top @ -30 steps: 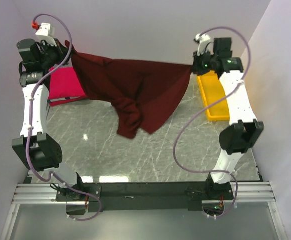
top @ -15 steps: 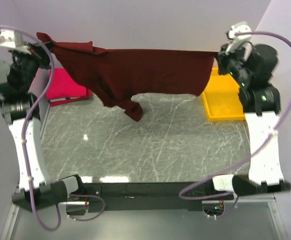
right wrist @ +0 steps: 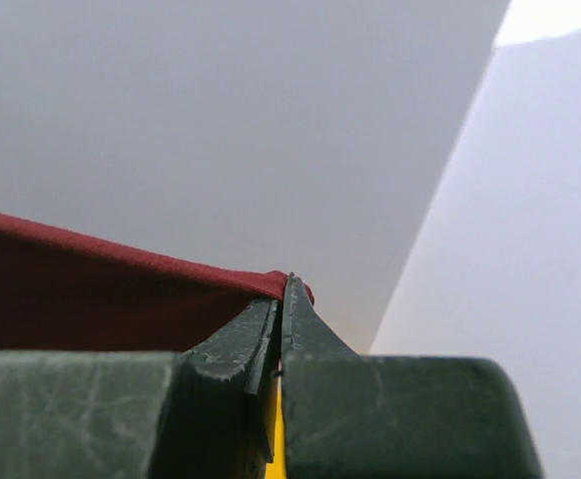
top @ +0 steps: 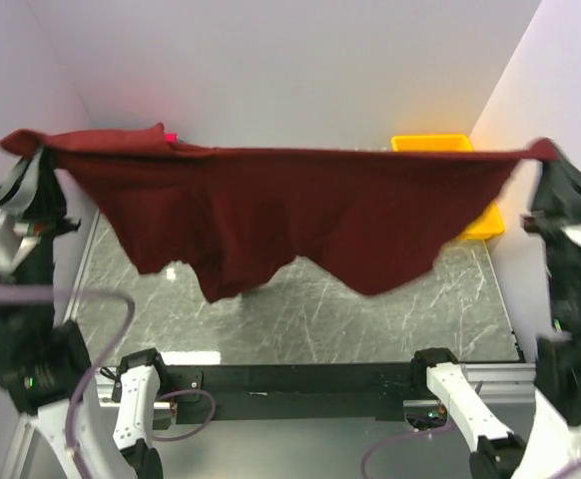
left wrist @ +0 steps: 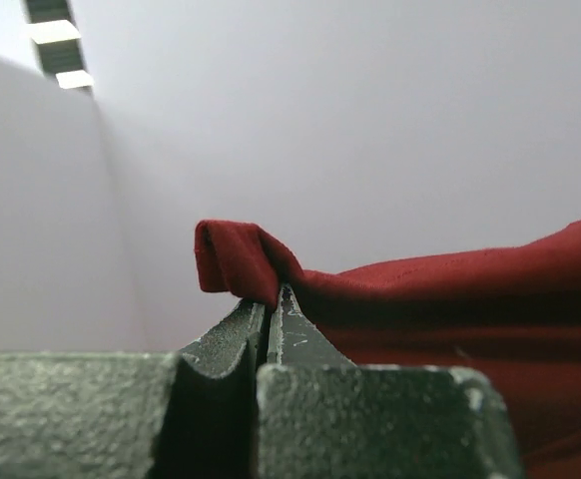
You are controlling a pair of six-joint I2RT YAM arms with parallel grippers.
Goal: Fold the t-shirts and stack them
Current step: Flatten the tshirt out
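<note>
Pale walls [top: 300, 70] close in a grey marbled table [top: 370, 309], seen from above. Across nearly the whole width a dark maroon t-shirt [top: 300, 200] hangs in the air above the table, stretched like washing on a line between the two arms. Its top edge runs almost straight and taut, while the lower edge sags in uneven folds. Behind it at the far right a yellow tray [top: 432, 144] sits on the table, mostly hidden by the cloth. The left gripper [left wrist: 274, 294] is clamped on the shirt's upper left corner, fingers pressed together, with a small fold of cloth poking out past the tips. The right gripper [right wrist: 287, 284] pinches the upper right corner the same way, fingers tight on the hem. A tiny spot of pinkish-red cloth [top: 171, 137] shows just over the top edge near the left.
</note>
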